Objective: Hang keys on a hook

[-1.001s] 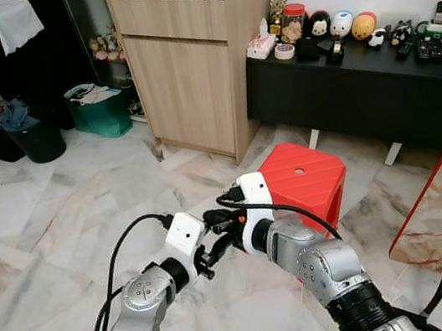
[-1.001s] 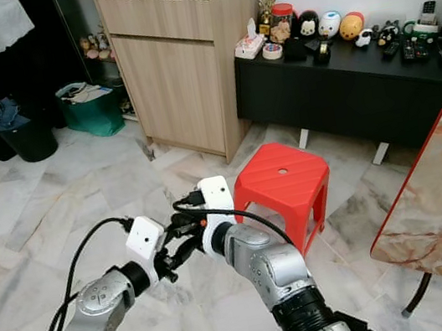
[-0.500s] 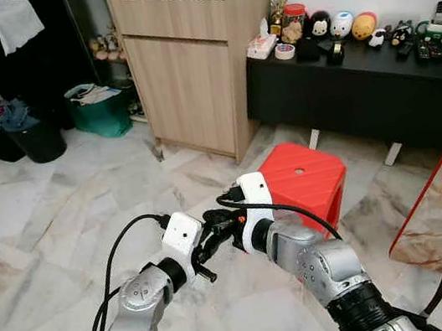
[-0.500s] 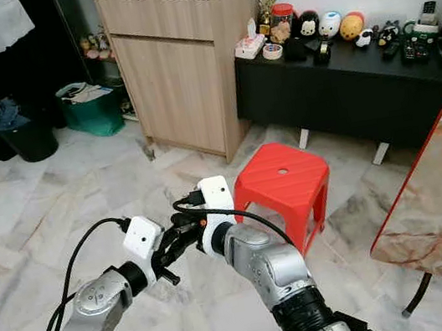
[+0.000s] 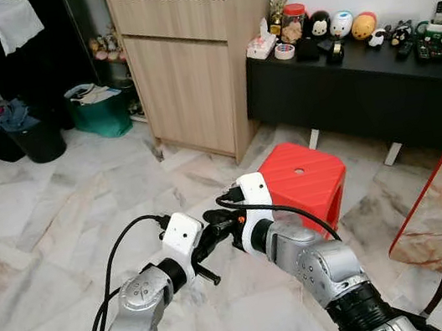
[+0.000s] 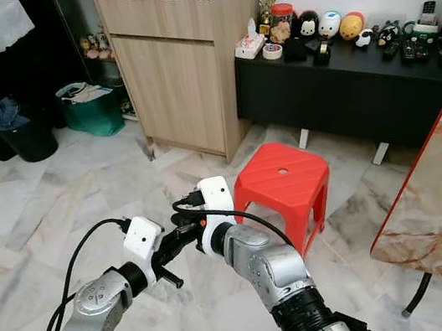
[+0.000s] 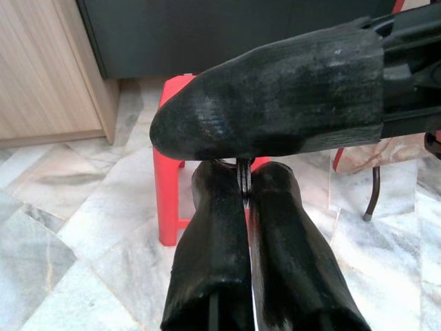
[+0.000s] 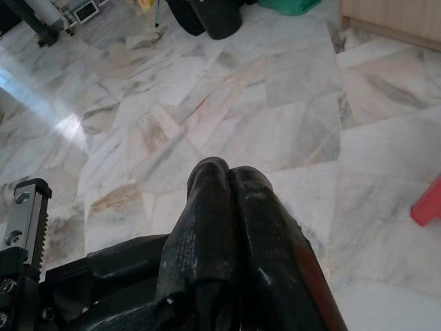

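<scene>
Left wrist view looks down my left gripper (image 7: 244,183), and its two fingers are pressed close with a thin dark sliver (image 7: 242,187) pinched between the tips. I think that sliver is part of the keys, maybe the ring, but it is too small for me to be sure. A finger of my right gripper (image 8: 231,181) lies across just above it, touching or almost touching. My right fingers are squeezed together too, and I can't see anything between them. From my head I see both arms meet low in front of me, over the floor (image 5: 39,247), with the tips together near the stool (image 5: 304,181). I think I hold them close like this so one can pass the keys to the other, or get a better hold, before I go to hang them. I can't tell which gripper is meant to end up with them. I see no hook from here. A cabinet (image 5: 188,69) stands ahead, and a low shelf (image 5: 359,78) with toys is beside it. So I judge the hanging is not yet begun, and I must find the hook first. The keys are small, so a loose pinch could drop them
</scene>
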Motion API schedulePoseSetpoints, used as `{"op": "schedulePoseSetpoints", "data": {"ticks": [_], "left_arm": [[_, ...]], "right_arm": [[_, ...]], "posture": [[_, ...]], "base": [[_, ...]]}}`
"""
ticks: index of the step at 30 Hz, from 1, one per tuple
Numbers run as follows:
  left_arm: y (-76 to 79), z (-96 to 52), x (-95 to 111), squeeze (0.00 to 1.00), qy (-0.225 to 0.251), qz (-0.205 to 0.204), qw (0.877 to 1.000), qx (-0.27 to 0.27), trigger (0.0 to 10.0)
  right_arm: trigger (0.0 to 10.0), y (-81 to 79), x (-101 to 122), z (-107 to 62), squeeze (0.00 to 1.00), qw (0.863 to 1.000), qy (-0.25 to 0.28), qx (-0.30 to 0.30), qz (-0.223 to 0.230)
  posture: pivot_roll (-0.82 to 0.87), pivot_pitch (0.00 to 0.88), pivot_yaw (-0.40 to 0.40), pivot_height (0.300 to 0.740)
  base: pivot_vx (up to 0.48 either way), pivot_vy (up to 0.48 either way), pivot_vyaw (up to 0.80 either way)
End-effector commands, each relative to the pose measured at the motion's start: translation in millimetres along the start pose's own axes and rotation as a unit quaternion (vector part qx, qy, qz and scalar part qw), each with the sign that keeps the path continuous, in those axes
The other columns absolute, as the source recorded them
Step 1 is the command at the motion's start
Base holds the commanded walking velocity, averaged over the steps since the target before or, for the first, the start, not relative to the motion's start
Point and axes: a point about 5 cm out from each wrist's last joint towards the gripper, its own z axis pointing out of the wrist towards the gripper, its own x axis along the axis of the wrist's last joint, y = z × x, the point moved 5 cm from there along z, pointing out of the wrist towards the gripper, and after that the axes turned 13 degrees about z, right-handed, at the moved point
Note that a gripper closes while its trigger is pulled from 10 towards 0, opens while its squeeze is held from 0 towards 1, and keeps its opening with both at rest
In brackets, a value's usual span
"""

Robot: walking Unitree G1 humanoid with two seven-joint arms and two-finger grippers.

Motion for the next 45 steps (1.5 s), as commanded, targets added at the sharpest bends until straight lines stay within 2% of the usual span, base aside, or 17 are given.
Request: {"op": "schedulePoseSetpoints", "data": {"ticks": [1, 11, 12, 17, 20, 22, 24, 25, 26, 27, 28, 32, 37, 38, 40, 44, 45], "left_arm": [[3.4, 2.5, 3.8, 0.0, 0.008, -0.008, 1.0, -0.01, 0.0], [1.7, 2.1, 3.7, 0.0, 0.007, -0.011, 1.0, -0.008, 0.0], [1.7, 2.2, 3.7, 0.0, 0.006, -0.01, 1.0, -0.009, 0.0], [1.7, 2.3, 2.9, 0.0, 0.003, -0.007, 1.0, -0.01, 0.0], [1.4, 2.1, 1.8, 0.0, -0.002, -0.002, 1.0, -0.011, 0.0], [0.9, 2.3, 0.0, 0.0, -0.009, 0.004, 1.0, -0.01, 0.0], [1.5, 2.4, -0.8, 0.0, -0.012, 0.006, 1.0, -0.012, 0.0], [1.4, 2.4, -1.5, 0.0, -0.014, 0.006, 1.0, -0.014, 0.0], [1.6, 2.5, -2.0, 0.0, -0.015, 0.007, 1.0, -0.015, 0.0], [1.7, 2.6, -2.3, 0.0, -0.016, 0.008, 1.0, -0.016, 0.0], [1.7, 2.7, -2.5, 0.0, -0.017, 0.009, 1.0, -0.018, 0.0], [0.5, 3.0, -3.3, 0.0, -0.02, 0.011, 1.0, -0.018, 0.0], [-6.2, 3.3, -1.6, 0.0, -0.016, 0.003, 1.0, 0.001, 0.3], [-14.0, 2.7, -1.6, 0.0, -0.017, 0.004, 1.0, 0.023, 10.0], [-27.4, 0.3, -5.8, 0.0, -0.026, 0.003, 0.998, 0.056, 10.0], [-45.4, -4.7, -12.7, 0.0, -0.039, 0.009, 0.995, 0.097, 10.0], [-59.2, -9.8, -21.6, 0.0, -0.052, -0.009, 0.99, 0.134, 10.0]], "right_arm": [[10.0, -15.3, -4.3, 6.9, 0.0, 1.0, -0.001, 0.018, 0.011], [10.0, -12.6, -2.6, 7.1, 0.0, 1.0, 0.006, 0.01, 0.008], [10.0, -11.4, -1.2, 7.1, 1.0, 1.0, 0.011, 0.007, 0.01], [10.0, -9.7, 1.4, 7.3, 1.0, 1.0, 0.016, 0.002, 0.016], [10.0, -1.3, 8.1, 7.1, 1.0, 0.999, 0.033, -0.026, 0.019], [10.0, 11.4, 21.0, 4.9, 1.0, 0.995, 0.069, -0.062, 0.022], [10.0, 12.5, 30.8, 3.1, 1.0, 0.993, 0.094, -0.062, 0.032], [10.0, 10.9, 40.4, 1.4, 0.51, 0.991, 0.114, -0.054, 0.041], [10.0, 8.7, 44.4, 0.7, 0.1, 0.991, 0.121, -0.047, 0.042], [10.0, 7.2, 47.1, 0.3, 0.1, 0.99, 0.125, -0.043, 0.041], [10.0, 6.0, 50.7, -0.4, 0.0, 0.99, 0.132, -0.04, 0.04], [10.0, 8.6, 68.1, -4.7, 0.0, 0.985, 0.165, -0.043, 0.038], [10.0, 30.4, 90.0, -17.9, 0.0, 0.977, 0.2, -0.072, 0.033], [10.0, 48.4, 98.5, -27.5, 0.0, 0.972, 0.213, -0.099, 0.03], [10.0, 77.5, 107.0, -43.3, 0.0, 0.963, 0.228, -0.141, 0.03], [10.0, 116.4, 101.4, -59.1, 0.0, 0.956, 0.214, -0.201, 0.023], [10.0, 139.4, 87.9, -66.7, 0.0, 0.952, 0.195, -0.233, 0.028]], "posture": [[0.11, 0.021, -0.059, 0.74], [0.11, 0.021, -0.058, 0.74], [0.11, 0.021, -0.058, 0.74], [0.11, 0.02, -0.058, 0.74], [0.11, 0.02, -0.056, 0.74], [0.11, 0.019, -0.056, 0.74], [0.11, 0.019, -0.055, 0.74], [0.11, 0.017, -0.051, 0.74], [0.11, 0.014, -0.05, 0.74], [0.11, 0.014, -0.05, 0.74], [0.11, 0.011, -0.047, 0.74], [0.12, 0.006, -0.044, 0.74], [0.12, 0.0, -0.038, 0.74], [0.11, 0.0, -0.035, 0.74], [0.11, 0.0, -0.032, 0.74], [0.1, 0.0, -0.027, 0.74], [0.1, 0.0, -0.025, 0.74]], "base": [[0.0, 0.0, 0.0], [0.0, 0.0, 0.0], [0.0, 0.0, 0.0], [0.0, 0.0, 0.0], [0.0, 0.0, 0.0], [0.0, 0.0, 0.0], [0.0, 0.0, 0.0], [0.0, 0.0, 0.0], [0.0, 0.0, 0.0], [0.0, 0.0, 0.0], [0.0, 0.0, 0.0], [0.0, 0.0, 0.0], [0.0, 0.0, 0.0], [0.0, 0.0, 0.0], [0.0, 0.0, 0.0], [0.0, 0.0, 0.0], [0.0, 0.0, 0.0]]}}
